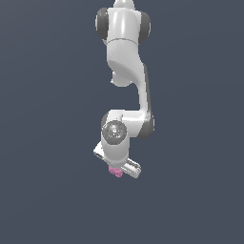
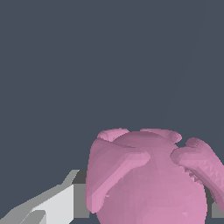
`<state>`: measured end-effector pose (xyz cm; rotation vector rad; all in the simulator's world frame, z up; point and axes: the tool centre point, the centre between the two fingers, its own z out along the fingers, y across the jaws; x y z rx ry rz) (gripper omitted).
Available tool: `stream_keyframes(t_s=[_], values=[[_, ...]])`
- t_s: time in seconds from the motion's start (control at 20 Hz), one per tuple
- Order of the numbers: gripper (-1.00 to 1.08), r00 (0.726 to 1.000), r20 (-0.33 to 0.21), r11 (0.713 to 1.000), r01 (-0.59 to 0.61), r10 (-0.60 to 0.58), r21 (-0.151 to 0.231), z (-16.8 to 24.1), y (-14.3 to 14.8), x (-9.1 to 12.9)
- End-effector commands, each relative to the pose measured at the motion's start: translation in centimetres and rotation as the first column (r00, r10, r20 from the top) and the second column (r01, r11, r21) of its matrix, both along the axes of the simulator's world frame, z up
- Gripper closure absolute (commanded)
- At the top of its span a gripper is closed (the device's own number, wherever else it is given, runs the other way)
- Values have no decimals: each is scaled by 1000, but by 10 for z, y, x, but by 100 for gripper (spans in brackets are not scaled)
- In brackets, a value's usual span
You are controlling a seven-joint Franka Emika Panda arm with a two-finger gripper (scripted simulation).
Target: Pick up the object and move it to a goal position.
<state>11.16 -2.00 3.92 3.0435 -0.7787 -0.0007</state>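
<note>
From my station, the arm [image 1: 125, 71] reaches down the middle of the exterior view, and the hand [image 1: 119, 170] sits at its lower end with the pink object [image 1: 115, 171] just under it, mostly covered by the white housing. In the wrist view the object [image 2: 148, 179] fills the lower part of the picture, knobbly and ridged, with a finger [image 2: 52, 205] close beside it on one side; the far side is cut off by the frame. I judge the hand closed on the object, since the blob sits between the fingers right at the camera, though actual contact on both sides is not visible. No desk edge or shadow shows in either view, so I cannot tell whether the object is lifted or resting. No goal marker is visible. My assessment: the grasp appears done; the carry to the goal remains, and its distance cannot be judged.
</note>
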Motion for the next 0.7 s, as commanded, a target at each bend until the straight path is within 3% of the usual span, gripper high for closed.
stream_keyframes(t_s=[0.0, 0.65], values=[[108, 1000, 0, 1000, 0, 0, 0, 0, 0, 0], [108, 1000, 0, 1000, 0, 0, 0, 13, 9, -24]])
